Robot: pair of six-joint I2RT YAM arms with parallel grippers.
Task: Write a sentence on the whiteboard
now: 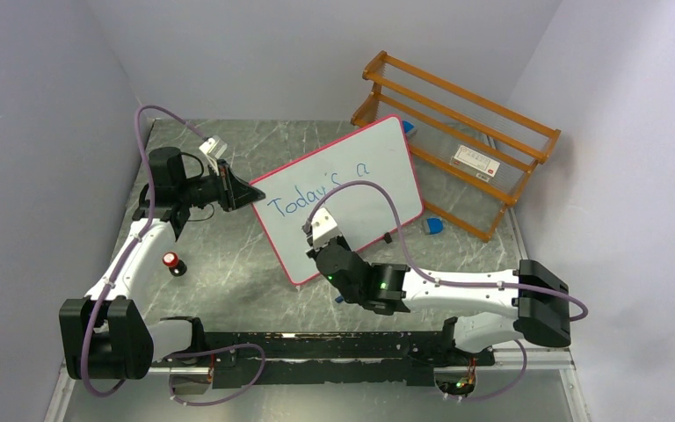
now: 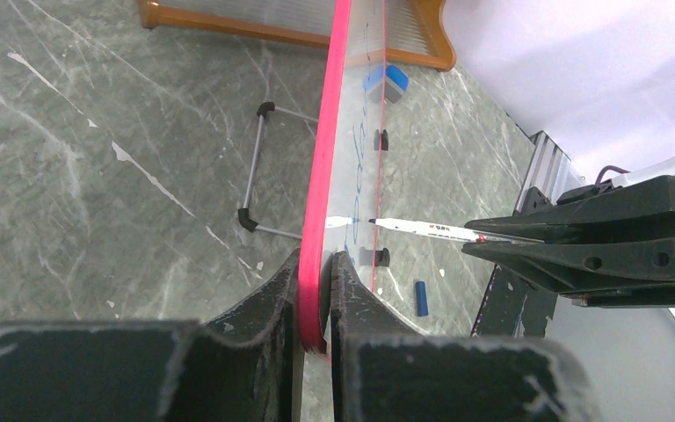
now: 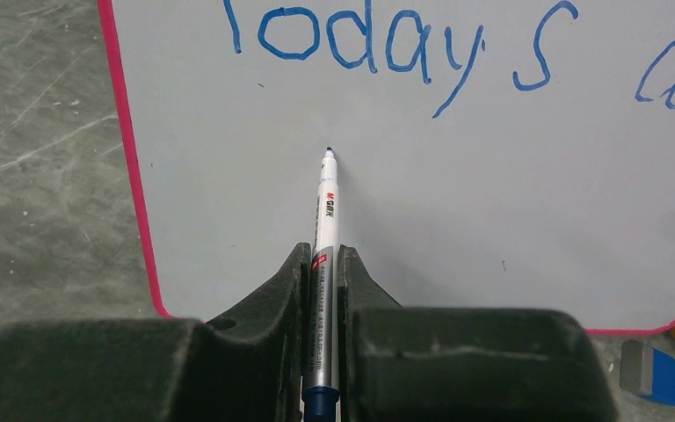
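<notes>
The whiteboard [image 1: 395, 158] stands tilted at mid table, white with a pink-red rim. The sentence [image 1: 316, 192] reads "Today's a" in blue; it also shows in the right wrist view [image 3: 387, 44]. My left gripper [image 1: 250, 195] is shut on the board's left rim, seen edge-on in the left wrist view [image 2: 318, 264]. My right gripper [image 1: 315, 230] is shut on a white-and-silver marker [image 3: 325, 211]. The marker's blue tip is at the board's surface below "Today's"; I cannot tell if it touches. The marker also shows in the left wrist view [image 2: 422, 230].
An orange wooden rack [image 1: 466, 132] stands at the back right, close behind the board. A blue eraser [image 1: 433, 226] lies by the board's right corner. A small black object with a red top [image 1: 172, 262] sits beside the left arm. A blue marker cap [image 2: 421, 297] lies on the table.
</notes>
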